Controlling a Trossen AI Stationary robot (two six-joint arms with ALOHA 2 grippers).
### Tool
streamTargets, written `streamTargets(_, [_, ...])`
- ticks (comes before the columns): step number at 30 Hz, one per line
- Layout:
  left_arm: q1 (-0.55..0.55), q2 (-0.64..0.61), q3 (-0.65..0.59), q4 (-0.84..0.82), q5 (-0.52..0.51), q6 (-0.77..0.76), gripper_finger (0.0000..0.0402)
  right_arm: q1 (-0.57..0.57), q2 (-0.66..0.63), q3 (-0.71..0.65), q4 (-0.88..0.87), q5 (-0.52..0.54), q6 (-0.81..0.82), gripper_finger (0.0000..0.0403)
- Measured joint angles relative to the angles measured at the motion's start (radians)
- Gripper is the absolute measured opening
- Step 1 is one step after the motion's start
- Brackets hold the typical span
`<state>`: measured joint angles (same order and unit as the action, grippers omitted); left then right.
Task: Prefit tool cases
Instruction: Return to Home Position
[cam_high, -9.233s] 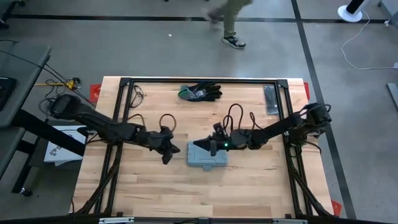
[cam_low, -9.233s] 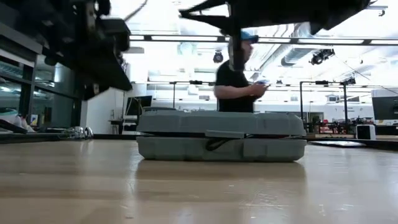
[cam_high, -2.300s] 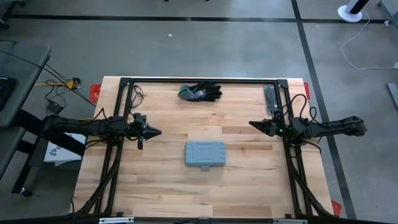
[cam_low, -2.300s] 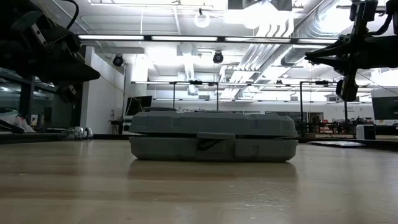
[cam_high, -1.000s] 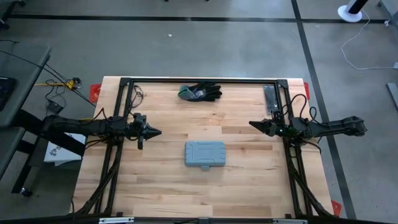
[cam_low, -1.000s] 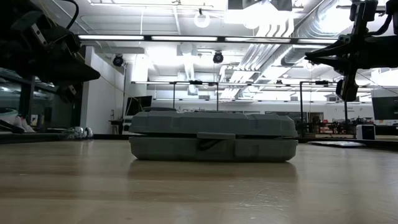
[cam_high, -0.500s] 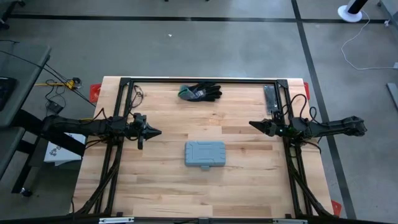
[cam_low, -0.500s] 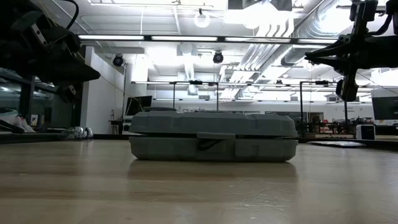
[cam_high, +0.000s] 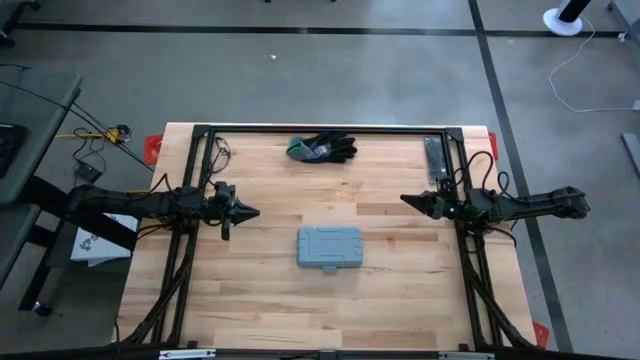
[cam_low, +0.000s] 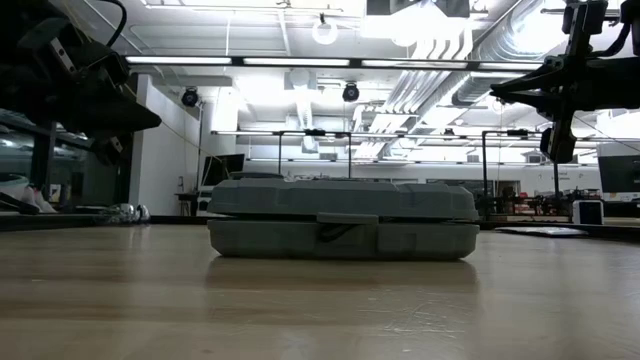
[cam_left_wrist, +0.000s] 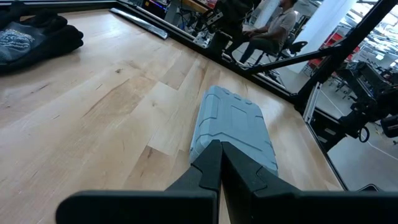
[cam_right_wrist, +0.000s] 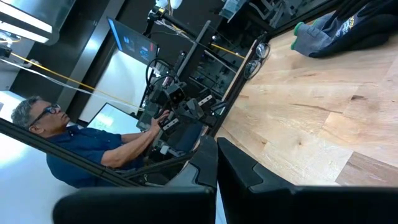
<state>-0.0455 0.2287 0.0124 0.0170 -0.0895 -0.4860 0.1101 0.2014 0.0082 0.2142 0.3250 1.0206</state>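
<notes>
Tool case (cam_high: 332, 248), grey-blue with its lid shut, lies flat near the middle of the table (cam_high: 250, 310), between the two grippers and well apart from both. The left gripper (cam_high: 250, 212) hangs over the table's left side and the right gripper (cam_high: 407, 200) over its right, each with fingers pressed together, holding nothing. Pale print on the black-and-green gloves (cam_high: 322, 148) at the far edge is too small to read.

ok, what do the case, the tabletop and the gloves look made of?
Tool case: looks like moulded plastic, matte grey-blue; ribbed lid, rounded corners. Tabletop: wood, light and smooth; visible grain and plank joints. Gloves: probably fabric, black with green; they lie limp and crumpled. Both arms wait at the table's sides.
</notes>
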Motion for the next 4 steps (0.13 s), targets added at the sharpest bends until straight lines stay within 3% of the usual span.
streamTargets(4, [0.0, 0.0, 0.0, 0.0, 0.0, 0.0, 0.0, 0.0, 0.0, 0.0, 0.0, 0.0, 0.0, 0.0])
